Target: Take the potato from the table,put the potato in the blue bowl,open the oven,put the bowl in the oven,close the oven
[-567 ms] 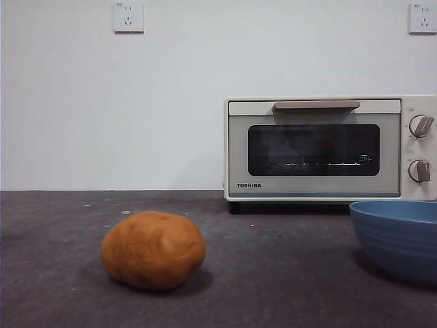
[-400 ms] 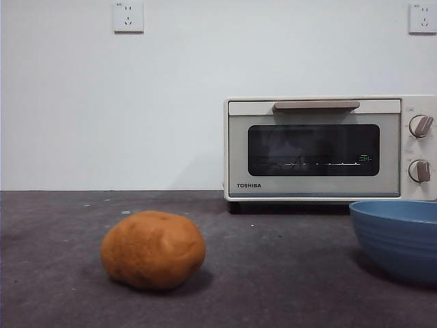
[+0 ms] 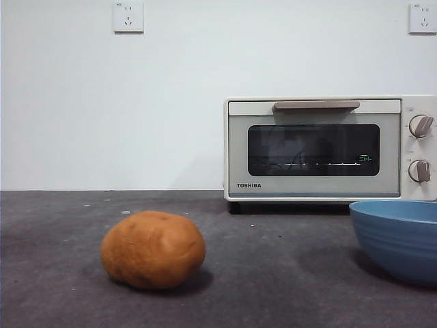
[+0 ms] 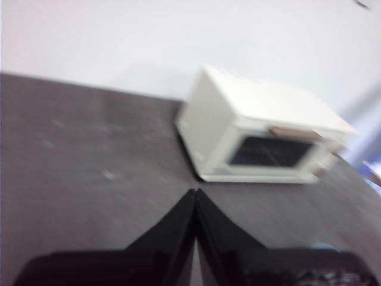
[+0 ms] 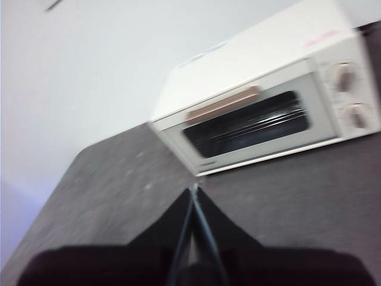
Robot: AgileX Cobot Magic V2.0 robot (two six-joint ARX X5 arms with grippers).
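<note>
An orange-brown potato [image 3: 153, 249] sits on the dark grey table [image 3: 273, 273] in the lower left of the front view. A blue bowl [image 3: 397, 238] stands at the lower right edge, well apart from the potato. Behind them, at centre right, a cream Toshiba toaster oven [image 3: 328, 147] stands against the white wall, its door closed. Neither arm shows in the front view. In each wrist view, the left end effector [image 4: 195, 193] and the right end effector [image 5: 194, 190] are raised above the table, angled toward the oven, jaws pressed together and empty.
</note>
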